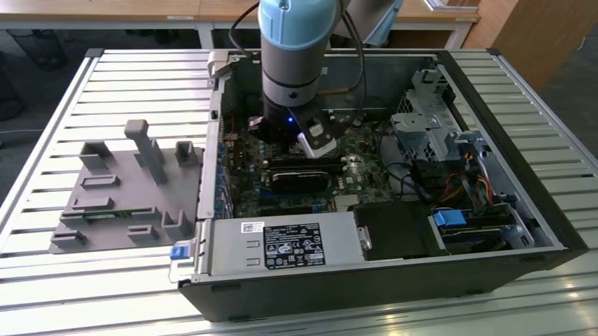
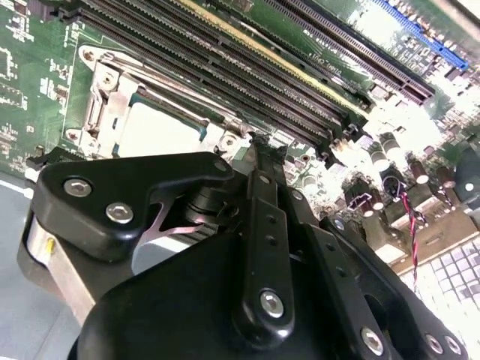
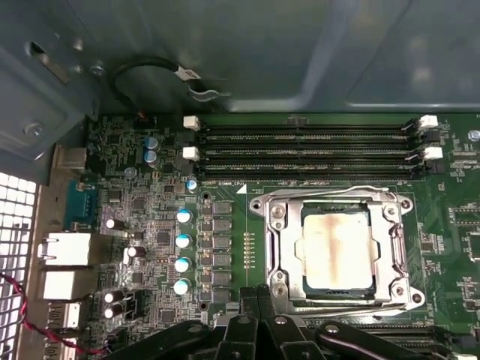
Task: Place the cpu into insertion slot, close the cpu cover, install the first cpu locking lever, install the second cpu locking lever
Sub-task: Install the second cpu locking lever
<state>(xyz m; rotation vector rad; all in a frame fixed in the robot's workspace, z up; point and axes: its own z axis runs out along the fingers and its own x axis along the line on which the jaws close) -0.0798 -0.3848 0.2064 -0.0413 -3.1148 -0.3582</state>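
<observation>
Gripper: in the first wrist view its black linkage (image 3: 259, 330) sits at the near edge, just beside the socket's rim. In the second wrist view the black body and one finger (image 2: 266, 225) rise in front of the socket. The claw is closed; nothing shows between the fingers.

Arm: in the exterior view the blue and grey arm (image 1: 294, 56) comes straight down into the open case (image 1: 374, 280), wrist vertical, tool end (image 1: 313, 136) low over the board.

Cpu: the cpu (image 3: 337, 247) lies flat in the slot, its silver-grey top marked with a brownish stain. In the second wrist view its pale top (image 2: 161, 131) shows just beyond the gripper.

Slot: the slot (image 3: 279, 296) is set into the green board (image 3: 150, 217), its silvery rim around the chip.

Cover: the cover (image 3: 390, 247) lies down over the slot, framing the cpu through its window.

Lever: a thin wire lever (image 3: 330, 193) runs along the far edge of the cover, close against it.

Memory slots: long black memory slots (image 3: 307, 150) with white clips lie just beyond the socket, parallel to its far edge.

Capacitors: a row of blue-topped capacitors (image 3: 182, 251) stands beside the socket.

Fixture: a grey fixture (image 1: 122, 189) rests on the slatted table (image 1: 56, 105), on the exterior view's left of the case.
</observation>
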